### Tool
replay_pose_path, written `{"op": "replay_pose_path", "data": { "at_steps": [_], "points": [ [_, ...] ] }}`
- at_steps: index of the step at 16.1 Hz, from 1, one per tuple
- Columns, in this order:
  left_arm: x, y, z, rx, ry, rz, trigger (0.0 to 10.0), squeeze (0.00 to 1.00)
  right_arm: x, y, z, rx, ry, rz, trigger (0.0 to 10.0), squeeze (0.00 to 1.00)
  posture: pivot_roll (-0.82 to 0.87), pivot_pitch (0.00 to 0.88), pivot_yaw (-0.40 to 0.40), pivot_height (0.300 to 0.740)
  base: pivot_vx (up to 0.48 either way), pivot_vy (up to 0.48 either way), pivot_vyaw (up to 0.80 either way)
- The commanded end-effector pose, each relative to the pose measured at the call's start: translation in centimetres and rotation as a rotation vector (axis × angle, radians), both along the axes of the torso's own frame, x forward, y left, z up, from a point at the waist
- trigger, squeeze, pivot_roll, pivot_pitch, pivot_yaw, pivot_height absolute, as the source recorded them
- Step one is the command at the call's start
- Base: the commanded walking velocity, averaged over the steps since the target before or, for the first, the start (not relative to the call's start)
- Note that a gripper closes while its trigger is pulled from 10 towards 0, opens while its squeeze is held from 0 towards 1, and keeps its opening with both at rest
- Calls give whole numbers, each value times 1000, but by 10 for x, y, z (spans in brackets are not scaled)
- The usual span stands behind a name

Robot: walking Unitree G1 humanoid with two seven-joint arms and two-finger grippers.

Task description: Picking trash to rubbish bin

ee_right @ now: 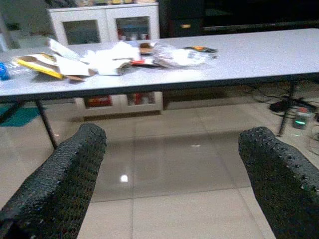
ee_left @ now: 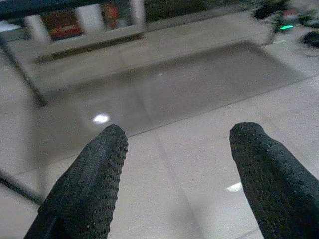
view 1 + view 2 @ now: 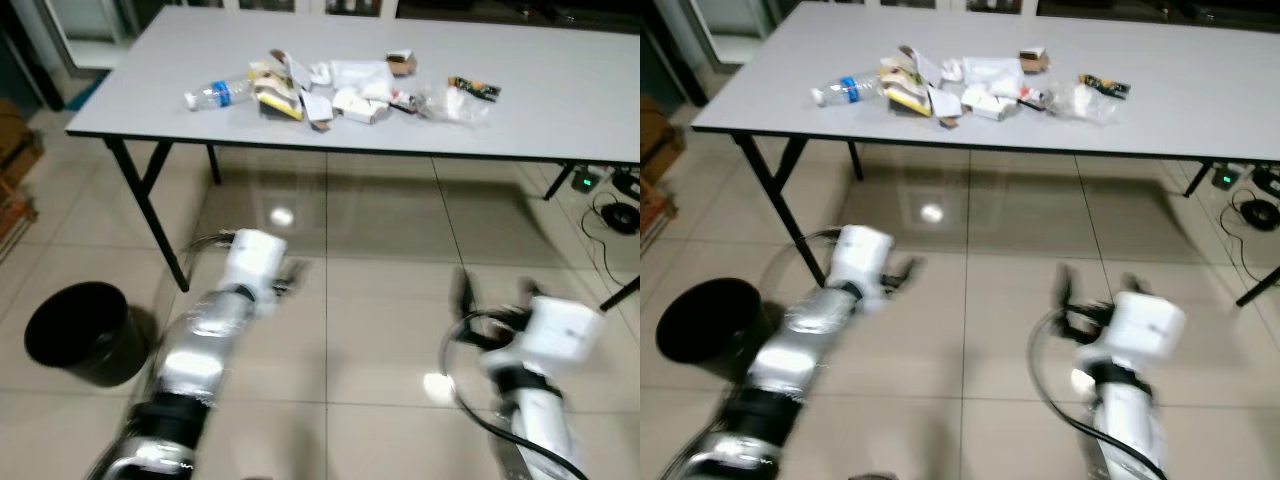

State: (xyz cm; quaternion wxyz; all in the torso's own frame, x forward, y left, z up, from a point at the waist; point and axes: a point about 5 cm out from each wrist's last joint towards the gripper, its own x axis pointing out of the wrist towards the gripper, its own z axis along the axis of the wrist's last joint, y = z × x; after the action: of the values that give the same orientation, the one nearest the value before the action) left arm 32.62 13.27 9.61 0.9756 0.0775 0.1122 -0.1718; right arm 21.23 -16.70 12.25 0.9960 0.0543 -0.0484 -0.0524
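1 black rubbish bin [image 3: 78, 332]: stands upright on the tiled floor [image 3: 380, 300] at the far left, beside the front left leg of the surface and well apart from the trash above.

1 left pincer [image 2: 174, 144]: held in front of the surface, about level with its top, ahead of the silver left arm [image 3: 215, 340]. Its 2 black fingers [image 2: 94, 174] stand wide apart with nothing between them; bare tile shows in the gap.

1 grey surface [image 3: 560, 110]: a long folding table on black legs, across the top of the head views.

Trash on the surface, all near its front edge, left to right:
- 1 clear plastic bottle [image 3: 218, 95] with a blue label, lying on its side at the left end of the heap.
- 1 yellow wrapper [image 3: 275, 98], just beside the bottle.
- 1 cluster of white paper scraps [image 3: 350, 90] and small cartons, touching one another in the middle of the heap.
- 1 small brown box [image 3: 401, 63], at the far edge of the heap.
- 1 clear plastic bag [image 3: 452, 105], crumpled, at the right end.
- 1 dark snack wrapper [image 3: 474, 88], touching the bag.

1 right pincer [image 1: 172, 144]: held in front of the surface, a little above the height of its top, ahead of the right arm [image 3: 545, 360], facing the surface and well apart from the trash. Its 2 fingers [image 1: 65, 174] are spread wide and hold nothing.

1 white cabinet [image 1: 107, 25] with glass doors, behind the surface.

Cables [image 3: 610, 210]: on the floor at the far right, with a small green light near them.
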Motion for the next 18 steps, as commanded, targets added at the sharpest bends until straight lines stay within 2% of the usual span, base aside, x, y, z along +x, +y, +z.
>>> {"op": "replay_pose_path", "data": {
  "at_steps": [1,2,6,18],
  "points": [
    [1,-19,6,-25,-18,-61,10000,0,-2,-10,2,-51,3,-35,10000,0,154,113,-13,740,480,0,0],
    [1,-20,7,-27,-18,-65,10000,0,-1,-7,7,-80,-17,-21,10000,0,152,114,-14,740,480,0,0],
    [1,-28,9,-33,-31,-85,10000,0,2,-6,6,-72,-15,-21,10000,0,157,114,-17,740,480,0,0],
    [1,-22,7,-9,-28,-66,10000,0,7,1,9,-93,-24,5,10000,0,169,124,-16,740,458,0,0]
  ]
}}
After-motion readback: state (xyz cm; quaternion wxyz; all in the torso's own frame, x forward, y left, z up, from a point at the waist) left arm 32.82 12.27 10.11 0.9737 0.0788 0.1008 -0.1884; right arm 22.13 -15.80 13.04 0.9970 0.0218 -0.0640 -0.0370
